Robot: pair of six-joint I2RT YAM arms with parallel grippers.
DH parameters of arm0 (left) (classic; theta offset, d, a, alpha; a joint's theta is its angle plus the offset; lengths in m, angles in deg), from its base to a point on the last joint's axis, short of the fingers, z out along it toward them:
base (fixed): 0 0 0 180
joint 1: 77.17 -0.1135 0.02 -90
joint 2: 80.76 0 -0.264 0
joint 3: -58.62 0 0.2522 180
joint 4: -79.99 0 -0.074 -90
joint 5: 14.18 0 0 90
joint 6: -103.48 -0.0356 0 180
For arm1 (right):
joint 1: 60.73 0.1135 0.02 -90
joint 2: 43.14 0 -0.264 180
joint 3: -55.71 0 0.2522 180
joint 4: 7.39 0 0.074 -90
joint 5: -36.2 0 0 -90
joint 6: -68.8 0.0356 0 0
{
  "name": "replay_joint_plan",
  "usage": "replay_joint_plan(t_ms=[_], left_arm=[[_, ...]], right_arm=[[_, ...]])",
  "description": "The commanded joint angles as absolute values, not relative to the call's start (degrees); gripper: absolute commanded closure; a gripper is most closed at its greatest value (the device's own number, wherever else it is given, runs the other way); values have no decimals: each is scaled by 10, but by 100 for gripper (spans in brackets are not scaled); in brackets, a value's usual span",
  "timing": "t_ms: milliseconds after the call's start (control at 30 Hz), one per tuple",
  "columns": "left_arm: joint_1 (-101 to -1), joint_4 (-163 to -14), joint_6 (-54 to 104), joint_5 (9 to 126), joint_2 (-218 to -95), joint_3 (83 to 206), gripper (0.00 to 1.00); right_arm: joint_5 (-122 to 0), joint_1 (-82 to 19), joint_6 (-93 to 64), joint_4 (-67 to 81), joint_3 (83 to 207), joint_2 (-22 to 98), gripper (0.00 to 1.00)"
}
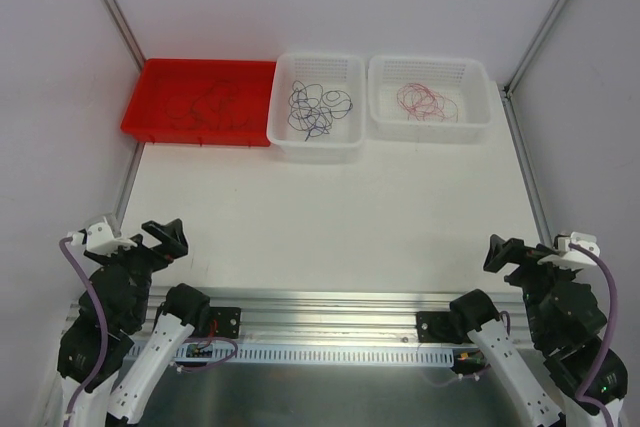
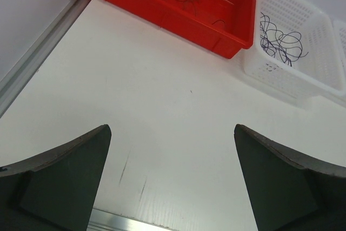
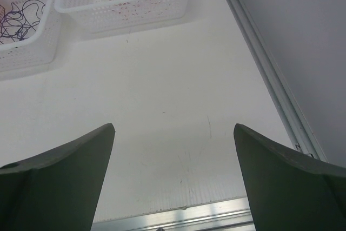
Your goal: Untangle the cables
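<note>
1. My left pincer is wide open and holds nothing. My right pincer is the same, jaws apart over the bare surface.
2. Both arms sit folded at the near edge, well apart from the cables.
3. The cables lie at the far edge in three containers side by side: dark strands in the red tray, purple strands in the middle basket, and red strands in the right basket.
4. Each colour has its own container, though within each the strands loop over one another.
5. I judge that no grasp is in hand. This looks like a rest pose, at the start or the end of the sorting; I cannot tell which.
6. Any next move calls for a long reach forward. Then it needs a fine pinch on one thin strand, lifted slowly so that its neighbours slip free.
</note>
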State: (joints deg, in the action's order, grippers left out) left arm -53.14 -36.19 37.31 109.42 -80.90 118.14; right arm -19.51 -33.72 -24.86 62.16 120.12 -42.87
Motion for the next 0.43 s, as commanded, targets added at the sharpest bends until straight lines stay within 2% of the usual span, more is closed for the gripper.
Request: replay_joint_plan(t_ms=[0, 400], left_arm=[[-530, -361, 385, 1109, -716, 1178, 1], [-530, -363, 407, 1124, -717, 1172, 1]], right_arm=[[-188, -334, -245, 599, 1199, -480, 3], [-198, -335, -258, 577, 1198, -456, 3]])
